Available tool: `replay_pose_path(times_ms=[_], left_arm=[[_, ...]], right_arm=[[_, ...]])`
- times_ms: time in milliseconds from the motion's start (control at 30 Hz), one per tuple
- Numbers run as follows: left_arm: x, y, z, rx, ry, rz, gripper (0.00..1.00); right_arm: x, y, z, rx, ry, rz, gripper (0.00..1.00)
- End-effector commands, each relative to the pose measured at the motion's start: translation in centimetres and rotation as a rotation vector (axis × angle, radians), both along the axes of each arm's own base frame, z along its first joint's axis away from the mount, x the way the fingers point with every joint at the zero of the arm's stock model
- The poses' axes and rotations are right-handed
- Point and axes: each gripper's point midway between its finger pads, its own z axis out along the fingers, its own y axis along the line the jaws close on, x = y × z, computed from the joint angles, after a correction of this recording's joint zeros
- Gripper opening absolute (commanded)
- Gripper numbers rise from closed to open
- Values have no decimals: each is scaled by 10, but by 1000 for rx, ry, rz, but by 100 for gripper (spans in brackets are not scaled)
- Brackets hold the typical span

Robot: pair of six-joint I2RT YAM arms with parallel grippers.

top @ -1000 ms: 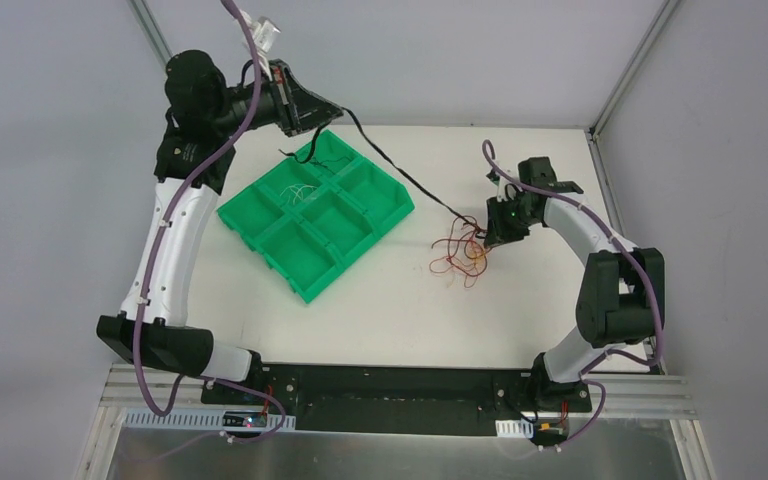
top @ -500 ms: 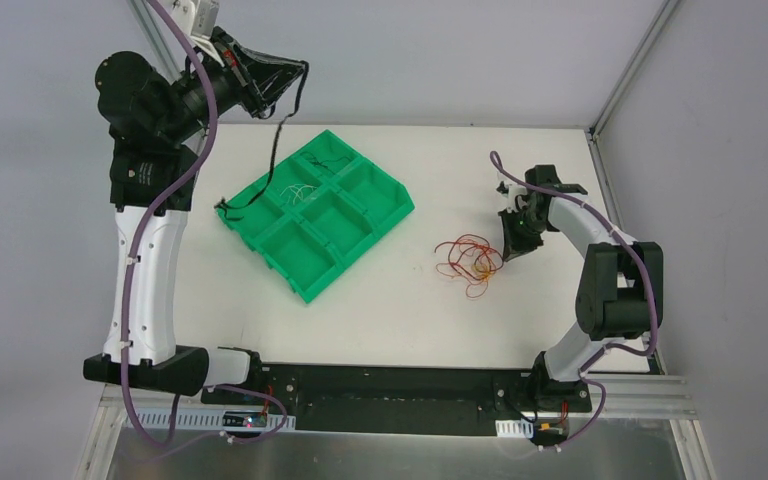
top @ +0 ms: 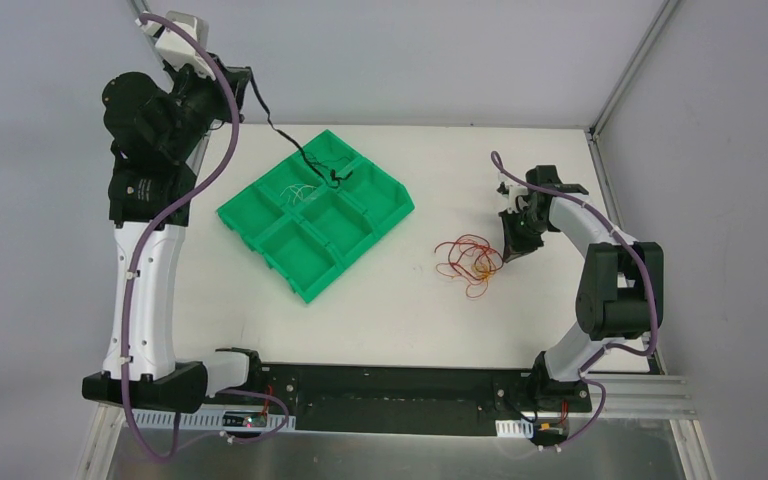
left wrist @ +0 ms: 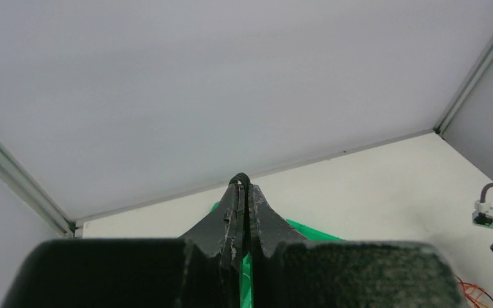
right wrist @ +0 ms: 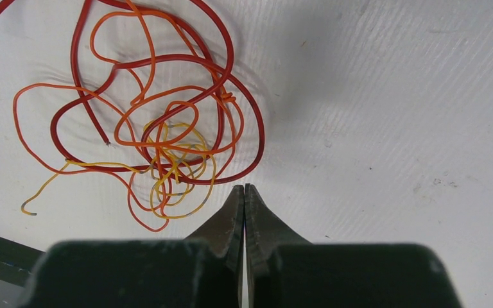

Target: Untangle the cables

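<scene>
A tangle of red, orange and yellow cables (top: pixel 468 262) lies on the white table right of centre. In the right wrist view this tangle (right wrist: pixel 167 151) lies just ahead and left of my right gripper (right wrist: pixel 244 188), which is shut on nothing and apart from it. From above, the right gripper (top: pixel 513 250) stands at the tangle's right side. My left gripper (top: pixel 250 88) is raised at the back left, shut on a black cable (top: pixel 295 150). That cable hangs down, its far end in the air over the green tray (top: pixel 305 290). At the left gripper (left wrist: pixel 244 186) the black cable (left wrist: pixel 239 178) loops over the tips.
The green tray has several compartments and lies tilted left of centre. Thin white cables (top: pixel 295 190) lie in one of its back compartments. Grey walls with metal frame posts close in the back and sides. Part of the tray (left wrist: pixel 311 232) shows behind the left fingers.
The black cable has come away from the tangle. My left arm swung up and left with it; its free end now swings in the air over the tray. My right gripper drew back and shut.
</scene>
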Motion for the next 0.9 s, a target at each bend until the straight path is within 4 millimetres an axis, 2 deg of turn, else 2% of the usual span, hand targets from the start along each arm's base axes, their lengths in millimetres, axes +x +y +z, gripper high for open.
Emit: replay_pose_path(times_ms=[0,233,333,533,633,867], left_arm=[[11,17,14,2,-65,83,0],[18,39,14,13,-64,183,0],[22,56,2,51,-32,257,0],[33,101,-25,58,15,367,0],[36,118,-26,41,15,399,0],[36,135,-18,50,-12,425,0]], right_arm=[[-8,1,3,22,28,7,0],[-8,1,5,24,26,11,0],[-7,4,6,37,30,11,0],[-9,4,2,42,45,11,0],[-11,4,0,40,51,14,0],[-12,4,-1,41,58,13,0]])
